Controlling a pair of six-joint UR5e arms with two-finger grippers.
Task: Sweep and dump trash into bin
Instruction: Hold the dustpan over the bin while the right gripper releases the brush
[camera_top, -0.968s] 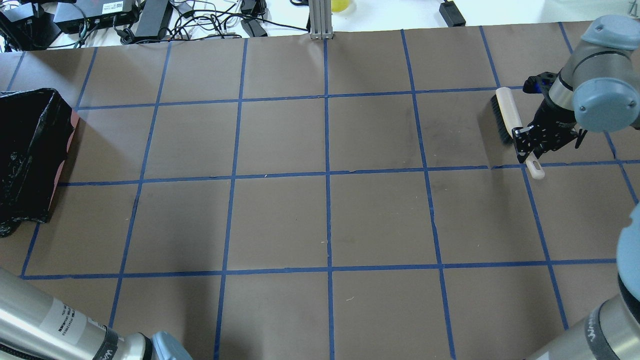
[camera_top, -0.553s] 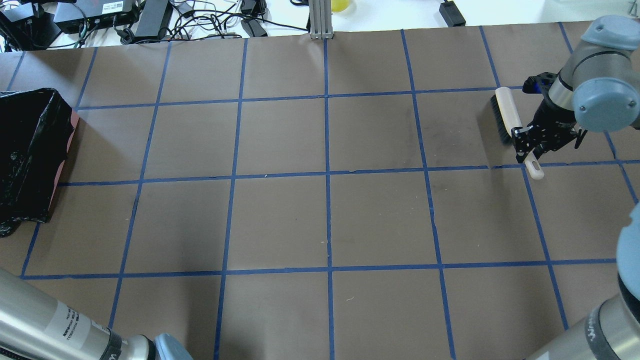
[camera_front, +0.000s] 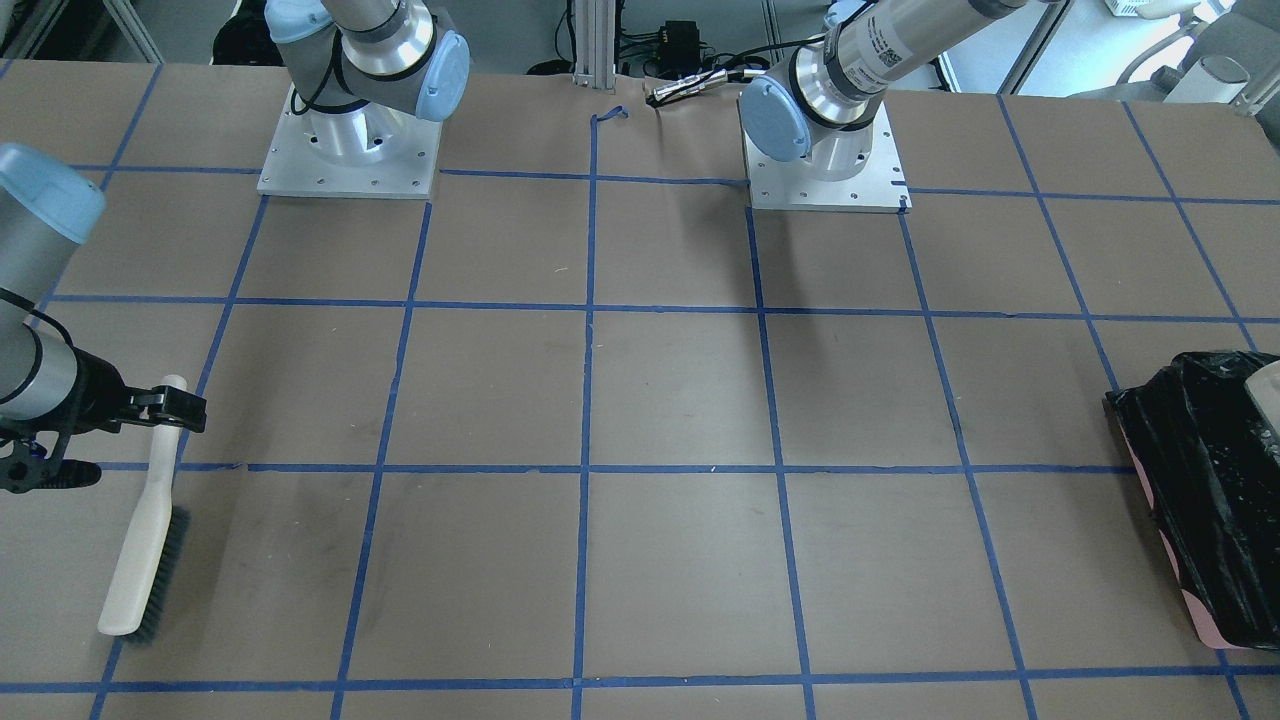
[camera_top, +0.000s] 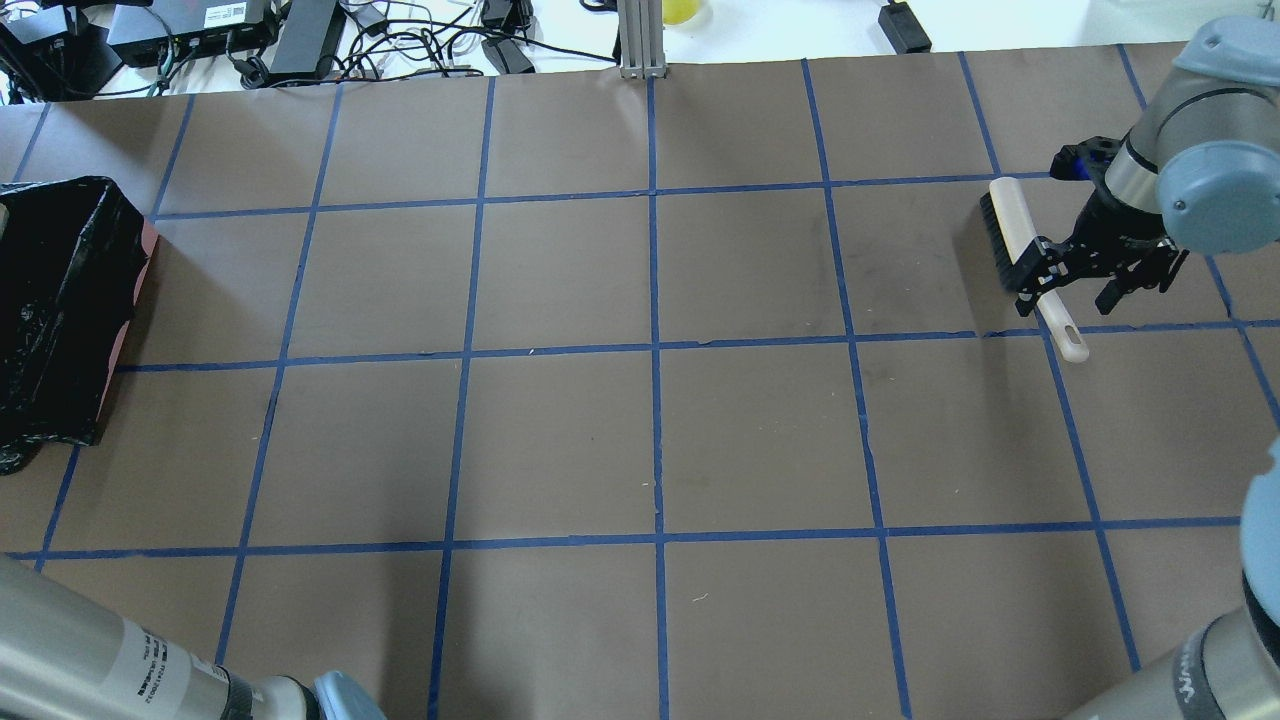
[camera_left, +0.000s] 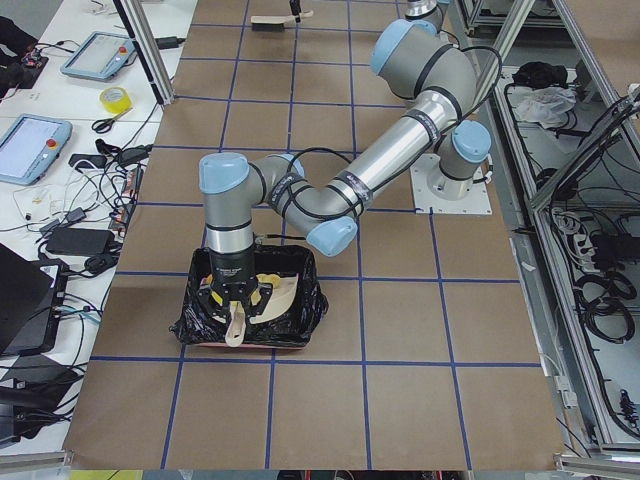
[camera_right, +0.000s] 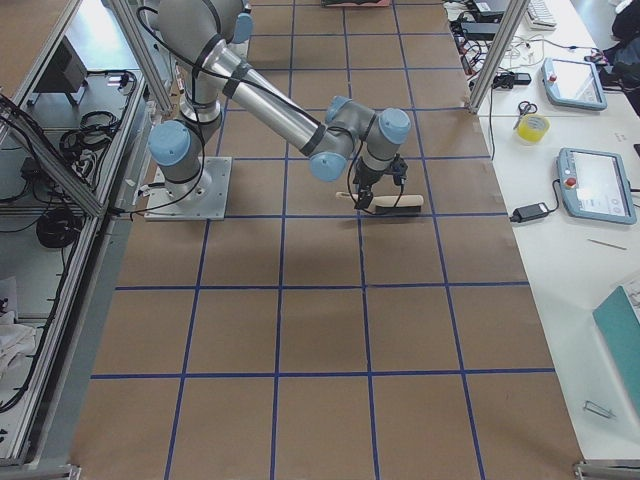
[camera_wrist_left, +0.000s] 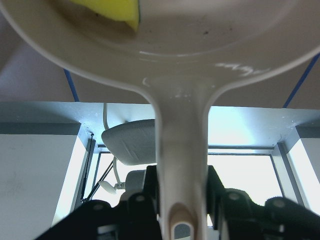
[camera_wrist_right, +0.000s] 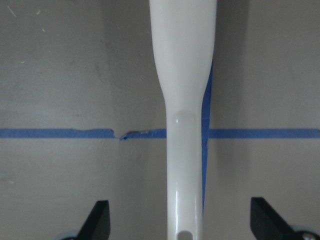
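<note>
The pink bin (camera_top: 60, 290) with its black bag stands at the table's left end; it also shows in the front view (camera_front: 1200, 480) and the left view (camera_left: 300, 325). My left gripper (camera_wrist_left: 181, 200) is shut on the handle of the beige dustpan (camera_wrist_left: 200, 45) and holds it tilted over the bin (camera_left: 275, 295). The yellow sponge wedge (camera_wrist_left: 117, 10) lies in the pan. The potato lump and the croissant are not visible. My right gripper (camera_top: 1072, 285) is open and straddles the handle of the brush (camera_top: 1010, 225), which lies on the table.
The brown table paper (camera_top: 650, 440) carries a blue tape grid. The arm bases (camera_front: 345, 150) stand at the robot's edge. Cables and boxes (camera_top: 300, 40) lie beyond the far edge. The brush also shows in the right wrist view (camera_wrist_right: 184, 75).
My right gripper has opened and let go of the brush handle; the brush lies where it was. The left arm has shifted slightly.
</note>
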